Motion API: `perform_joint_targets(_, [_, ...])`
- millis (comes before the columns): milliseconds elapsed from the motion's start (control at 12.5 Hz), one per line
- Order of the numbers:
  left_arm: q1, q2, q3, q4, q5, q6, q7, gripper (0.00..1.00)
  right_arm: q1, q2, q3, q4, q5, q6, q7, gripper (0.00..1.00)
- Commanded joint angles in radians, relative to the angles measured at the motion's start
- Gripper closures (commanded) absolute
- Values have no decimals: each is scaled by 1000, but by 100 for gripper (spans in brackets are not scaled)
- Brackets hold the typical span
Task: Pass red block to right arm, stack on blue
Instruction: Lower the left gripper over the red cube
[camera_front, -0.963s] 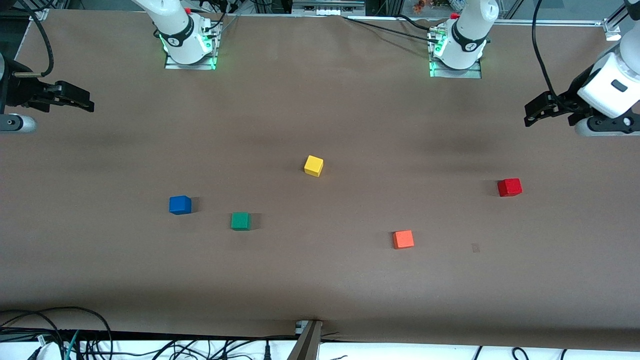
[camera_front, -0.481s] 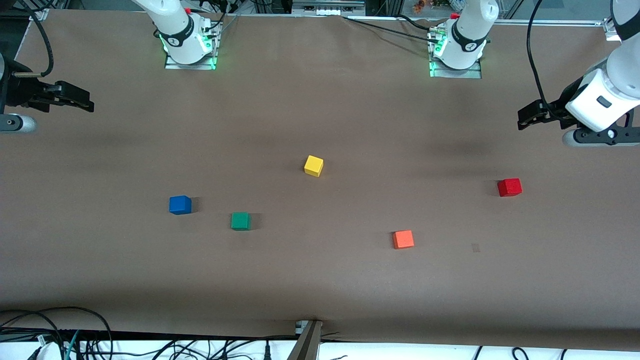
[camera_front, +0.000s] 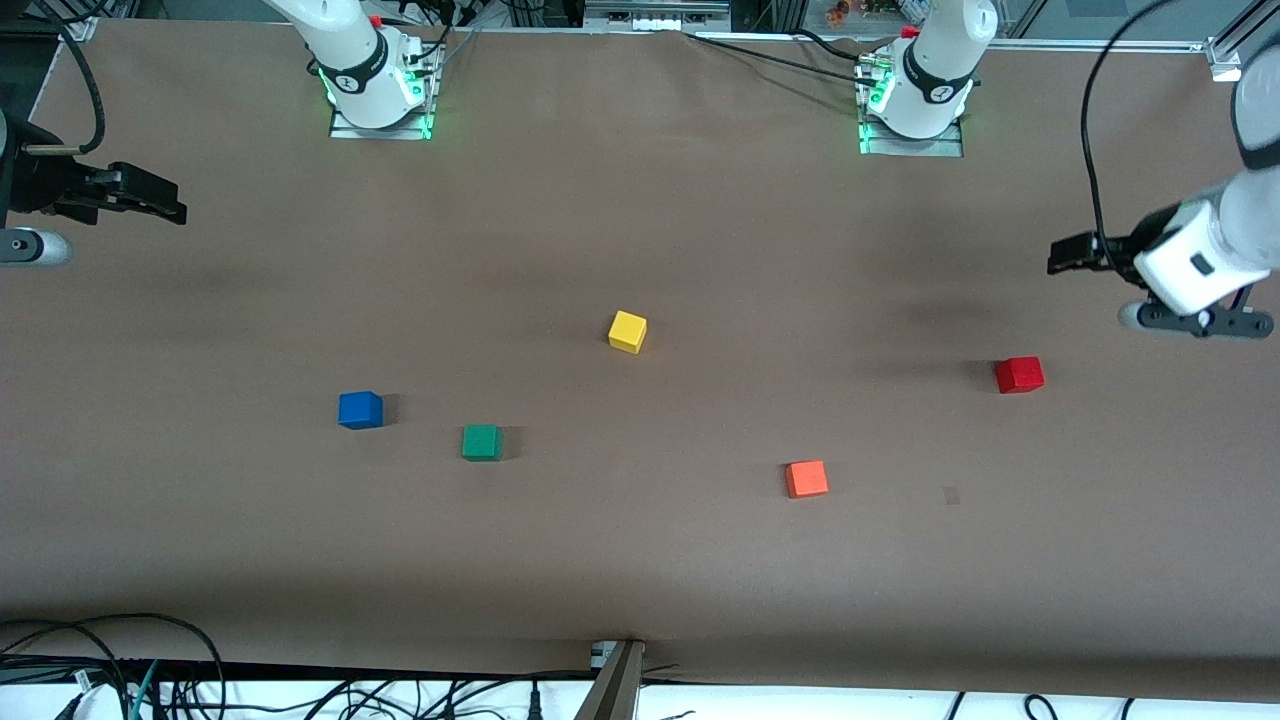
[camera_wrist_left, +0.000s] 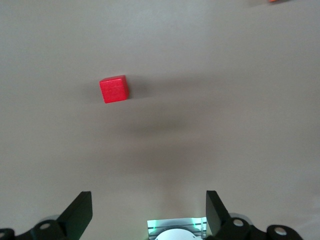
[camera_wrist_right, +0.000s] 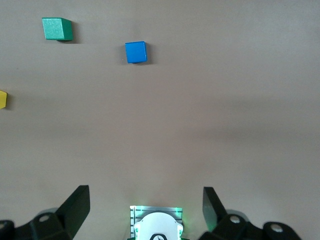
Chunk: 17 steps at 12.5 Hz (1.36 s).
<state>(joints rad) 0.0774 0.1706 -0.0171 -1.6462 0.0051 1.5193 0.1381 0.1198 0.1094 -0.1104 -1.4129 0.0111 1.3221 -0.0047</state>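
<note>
- Front view: the red block (camera_front: 1019, 374) is seen resting on the brown surface (camera_front: 640, 560) toward the left arm's end, untouched and well apart from every other cube.
- The blue block (camera_front: 360, 410) is found toward the right arm's end of the surface, with the green cube (camera_front: 481, 442) just beside it and slightly nearer to the front camera.
- The orange cube (camera_front: 806, 478) lies nearer to the front camera than the red block; the yellow cube (camera_front: 627, 331) sits near the middle of the surface.
- The left gripper (camera_front: 1072, 256) is held in the air over bare surface near the red block, with its fingers (camera_wrist_left: 80, 212) spread wide apart and nothing between them.
- The right gripper (camera_front: 160, 203) waits over the edge of the surface at the right arm's end, fingers (camera_wrist_right: 77, 205) likewise apart and empty.
- The step in hand is judged to be the approach for the first pick; no part of the task is yet completed.
- The open fingers should be centred over the red block and squared to two of its parallel faces before descent.
- A grasp toward one end of the block is advised, so that free faces are left for the right gripper at the handover.
- The orange cube must not be mistaken for the target.
</note>
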Motion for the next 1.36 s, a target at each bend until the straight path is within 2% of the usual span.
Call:
perform_joint_targets(0, [77,108,-3,-3,-2,129,118,0,-8,4,5,17,-7,-6,-12,0])
perform_joint_targets(160, [125,151,-3,-73,1,285,141,0,-8,4,5,17,-7,-6,-12,0])
perform_joint_targets(481, [133,210,-3,-286,64,724,159,0,-8,4,5,17,-7,-7,-11,0])
perform_joint_targets(802, [133,309,-4,-357,90,915,137,0,-8,4,5,17,-5,-7,-11,0])
perform_joint_targets(1283, [139,311,-14,-429,75,920,80,0,-9,4,5,17,-7,-3,-14,0])
